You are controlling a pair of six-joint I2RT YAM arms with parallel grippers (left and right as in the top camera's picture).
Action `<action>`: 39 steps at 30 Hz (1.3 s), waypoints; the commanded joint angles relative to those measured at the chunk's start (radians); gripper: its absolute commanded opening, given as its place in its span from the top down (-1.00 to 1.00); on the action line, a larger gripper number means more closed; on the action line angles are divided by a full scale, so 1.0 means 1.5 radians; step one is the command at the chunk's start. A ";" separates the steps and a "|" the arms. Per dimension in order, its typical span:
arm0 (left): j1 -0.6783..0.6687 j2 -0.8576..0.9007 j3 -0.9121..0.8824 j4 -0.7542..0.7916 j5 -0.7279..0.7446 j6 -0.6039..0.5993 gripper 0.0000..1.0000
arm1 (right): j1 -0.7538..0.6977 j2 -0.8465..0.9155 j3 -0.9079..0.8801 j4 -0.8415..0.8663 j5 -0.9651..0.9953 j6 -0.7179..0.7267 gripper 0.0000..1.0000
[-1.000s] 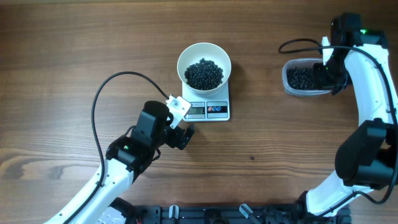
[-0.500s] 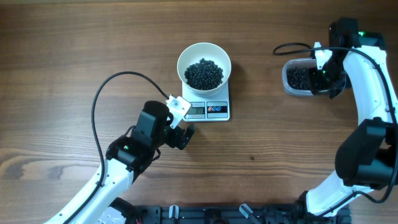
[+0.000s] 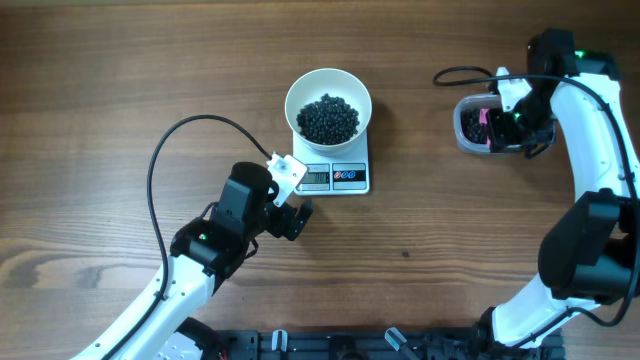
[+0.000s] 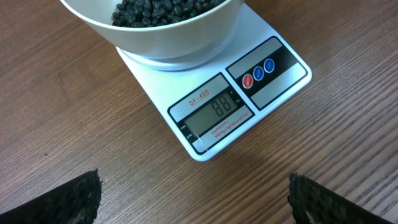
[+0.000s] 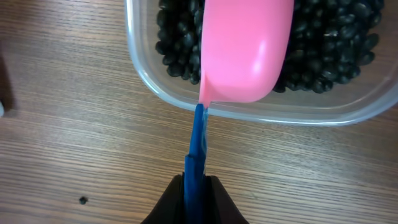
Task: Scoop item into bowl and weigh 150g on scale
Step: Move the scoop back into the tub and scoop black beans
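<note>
A white bowl holding the item, small black beans, stands on the white scale. In the left wrist view the bowl and the scale lie just ahead, and the display reads 88. My left gripper stands open above bare wood in front of the scale, nothing between its fingers. My right gripper is shut on the blue handle of a pink scoop. The scoop hangs over a clear tub of more beans. No beans show on its pink surface.
The clear tub sits at the right of the table, well apart from the scale. A black cable loops left of the left arm. Another cable curves behind the tub.
My right gripper has shifted left and turned over the tub, bringing the pink scoop into sight. The left arm, bowl and scale have not moved.
</note>
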 commanded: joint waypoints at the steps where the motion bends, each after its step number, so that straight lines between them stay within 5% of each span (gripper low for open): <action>1: 0.006 0.000 -0.002 0.000 -0.004 0.003 -1.00 | 0.010 0.016 -0.006 -0.002 -0.034 -0.013 0.91; 18: 0.006 0.000 -0.002 0.000 -0.004 0.003 -1.00 | -0.005 0.043 -0.005 -0.006 -0.170 -0.030 0.91; 39: 0.006 0.000 -0.002 0.000 -0.004 0.003 -1.00 | -0.142 0.043 -0.005 -0.009 -0.277 -0.049 0.91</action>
